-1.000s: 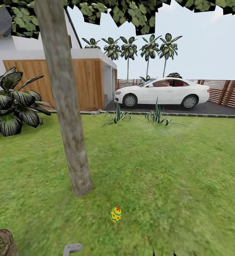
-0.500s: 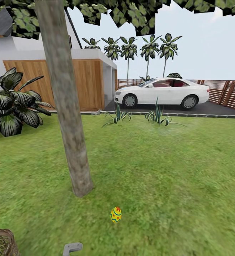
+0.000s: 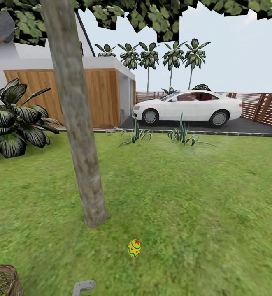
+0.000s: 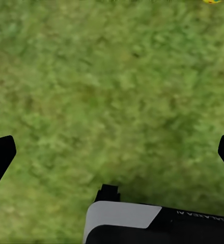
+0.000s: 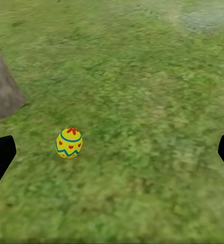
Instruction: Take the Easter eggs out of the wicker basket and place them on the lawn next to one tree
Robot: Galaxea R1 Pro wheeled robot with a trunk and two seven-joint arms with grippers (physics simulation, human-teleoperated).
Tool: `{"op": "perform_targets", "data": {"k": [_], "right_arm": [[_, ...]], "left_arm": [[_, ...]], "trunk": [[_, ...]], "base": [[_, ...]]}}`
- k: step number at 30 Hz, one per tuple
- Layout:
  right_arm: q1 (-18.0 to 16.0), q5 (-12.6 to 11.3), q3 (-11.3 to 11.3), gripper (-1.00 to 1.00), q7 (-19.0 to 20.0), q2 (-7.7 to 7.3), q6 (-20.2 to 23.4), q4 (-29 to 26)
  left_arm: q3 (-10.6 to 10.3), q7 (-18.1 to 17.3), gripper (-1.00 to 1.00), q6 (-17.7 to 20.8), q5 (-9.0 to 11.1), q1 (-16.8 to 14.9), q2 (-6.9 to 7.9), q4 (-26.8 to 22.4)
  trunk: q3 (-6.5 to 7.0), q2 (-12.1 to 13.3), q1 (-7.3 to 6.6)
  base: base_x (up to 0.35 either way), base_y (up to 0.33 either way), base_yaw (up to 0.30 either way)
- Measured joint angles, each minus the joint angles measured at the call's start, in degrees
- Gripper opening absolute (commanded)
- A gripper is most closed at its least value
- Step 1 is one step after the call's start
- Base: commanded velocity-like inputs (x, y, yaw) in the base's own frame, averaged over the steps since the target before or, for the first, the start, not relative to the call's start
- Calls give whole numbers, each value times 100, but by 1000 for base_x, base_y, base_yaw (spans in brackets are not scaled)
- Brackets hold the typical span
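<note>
One yellow Easter egg (image 3: 134, 248) with a red flower and blue zigzag stands on the lawn (image 3: 201, 205), just right of the base of the pale grey-brown tree (image 3: 80, 135). The right wrist view shows the same egg (image 5: 69, 143) near the trunk base (image 5: 2, 89). My right gripper (image 5: 112, 157) is open above the grass, and the egg lies ahead of it, toward one finger. My left gripper (image 4: 112, 157) is open over bare grass, with a sliver of yellow egg (image 4: 211, 1) at the frame edge. The wicker basket (image 3: 2, 281) shows partly at the lower left corner; its inside is hidden.
A big dark-leaved plant (image 3: 14, 119) stands left of the tree. Two spiky plants (image 3: 181, 135) line the lawn's far edge, with a white car (image 3: 189, 107), a wooden-fronted building (image 3: 98, 96) and a slatted fence (image 3: 263, 107) behind. Grass stretches wide to the right.
Almost nothing has moved. Two small dark tips at the bottom edge of the head view a second ago have dropped out of the picture.
</note>
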Motion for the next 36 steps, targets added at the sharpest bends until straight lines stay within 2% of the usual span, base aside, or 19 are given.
{"op": "perform_targets", "data": {"k": [7,13,15,23,28,36], "right_arm": [[0,-9,2,100,-5,0,45,8],[0,-4,12,100,-7,0,135,43],[0,-1,15,100,-8,0,287,64],[0,27,7,100,-8,0,1557,33],[0,33,6,100,-8,1,1777,22],[1,25,7,100,-8,1,1873,9]], "left_arm": [[0,-1,100,-207,-4,4,0,7],[0,-4,100,-320,-4,8,0,7],[0,-2,100,-394,-7,11,1,7],[1,9,100,-661,-21,15,2,118],[1,5,100,-688,-22,15,2,142],[1,3,100,-707,-10,16,9,152]], "trunk": [[124,276,-151],[125,278,-152],[125,278,-152],[124,278,-152],[125,278,-152],[125,278,-152]], "base": [[0,0,0],[0,0,0],[0,0,0],[0,0,0],[0,0,0],[0,0,0]]}}
